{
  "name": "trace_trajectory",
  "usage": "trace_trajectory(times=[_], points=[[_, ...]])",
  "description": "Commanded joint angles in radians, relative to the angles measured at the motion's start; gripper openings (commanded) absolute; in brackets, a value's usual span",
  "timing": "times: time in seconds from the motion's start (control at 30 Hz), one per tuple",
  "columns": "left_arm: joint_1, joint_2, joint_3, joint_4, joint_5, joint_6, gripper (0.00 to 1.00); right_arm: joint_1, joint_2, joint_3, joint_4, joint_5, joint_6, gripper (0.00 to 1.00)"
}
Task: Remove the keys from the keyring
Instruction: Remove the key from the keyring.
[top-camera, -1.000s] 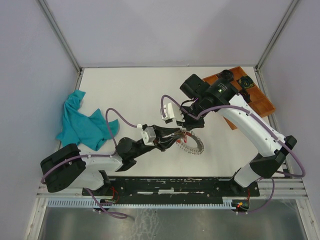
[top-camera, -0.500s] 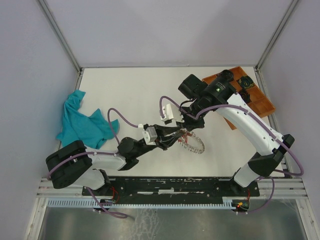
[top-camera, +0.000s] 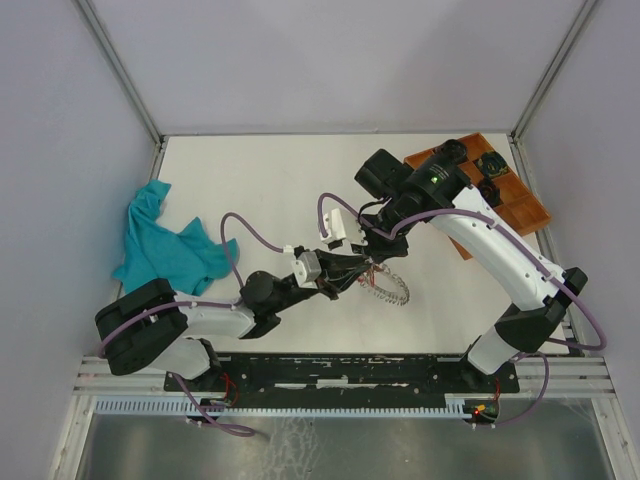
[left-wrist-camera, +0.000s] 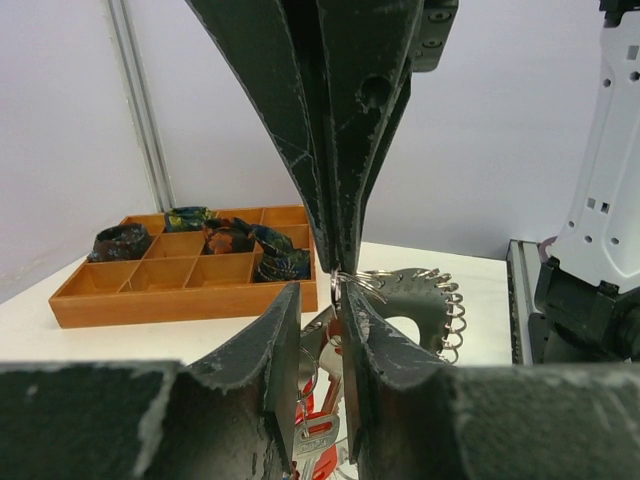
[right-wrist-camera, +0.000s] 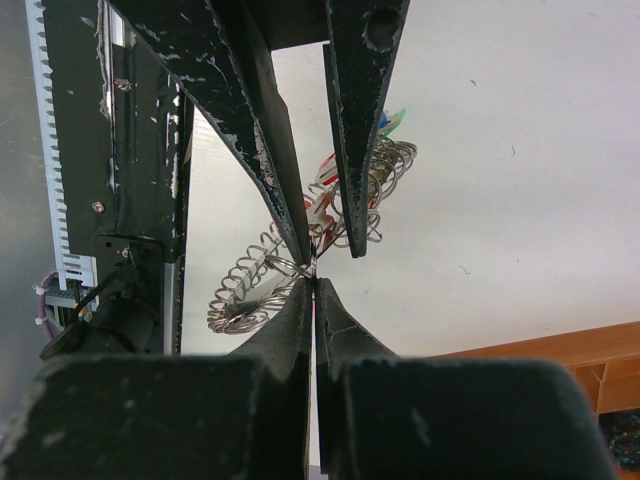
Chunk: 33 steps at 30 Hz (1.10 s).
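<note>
Keyring (top-camera: 388, 288) is held up above the surface (top-camera: 250, 180), just lower right of centre in top view; left fingers (top-camera: 342, 272) have nudged in. Left wrist: they've narrowed round the keys (left-wrist-camera: 315, 425), grip unclear. Right wrist: right fingers (right-wrist-camera: 290, 320) pressed together on a wire loop (right-wrist-camera: 283, 266). Looks set for pull-off.

Left gripper (top-camera: 350, 272) and right gripper (top-camera: 375, 255) tip to tip at keyring (top-camera: 391, 291); teal cloth (top-camera: 165, 250) far left, wooden tray (top-camera: 526, 206) back right.

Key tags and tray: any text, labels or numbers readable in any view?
No text is readable anywhere.
Key tags: mostly hidden, no print shows.
Tray: no label visible.
</note>
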Motion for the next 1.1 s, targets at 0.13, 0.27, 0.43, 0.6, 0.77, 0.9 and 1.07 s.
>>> trace_trajectory(times=[0.13,0.27,0.43,0.6,0.77,0.9,1.07], points=[[-0.005,-0.004,0.056,-0.056,0.046,0.071,0.26,0.010,-0.005,0.047,0.010,-0.032,-0.005,0.01],[-0.004,-0.005,0.061,-0.061,0.054,0.069,0.19,0.013,-0.008,0.038,0.013,-0.035,-0.004,0.01],[-0.005,-0.014,0.060,-0.051,0.066,0.057,0.03,0.015,-0.017,0.021,0.023,-0.039,-0.001,0.01],[-0.005,-0.037,0.021,-0.001,0.029,0.050,0.03,0.009,-0.039,0.013,0.045,-0.050,0.029,0.06],[-0.004,-0.074,-0.014,0.033,0.008,0.048,0.03,-0.067,-0.107,-0.021,0.123,-0.148,0.077,0.32],[-0.005,-0.101,-0.032,0.055,0.009,0.048,0.03,-0.188,-0.154,-0.036,0.152,-0.327,0.083,0.42],[-0.005,-0.134,-0.046,0.076,0.009,0.024,0.03,-0.277,-0.238,-0.204,0.296,-0.540,0.119,0.48]])
